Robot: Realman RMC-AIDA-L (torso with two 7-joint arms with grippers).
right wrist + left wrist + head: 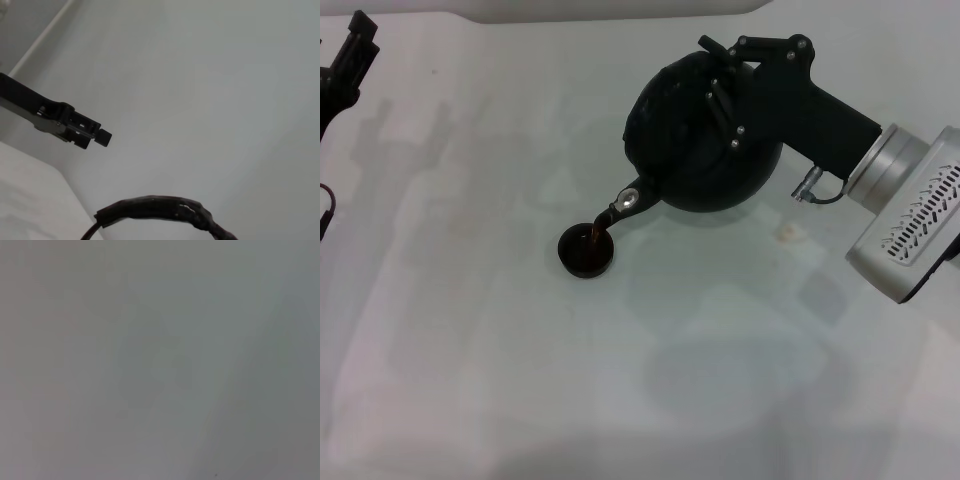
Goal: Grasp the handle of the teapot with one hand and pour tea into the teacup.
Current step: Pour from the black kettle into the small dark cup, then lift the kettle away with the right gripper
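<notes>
Teapot (705, 140) (tilted by right gripper (725, 90)) pours into teacup (585, 251).

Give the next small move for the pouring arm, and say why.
Probably hold the tilt briefly, then ease the teapot back upright. The right gripper grips its handle, the spout hangs over the teacup, and dark tea already shows in the small cup. The left gripper sits parked far left.

A pale white tabletop (520, 400) with soft grey shadows across it
</notes>
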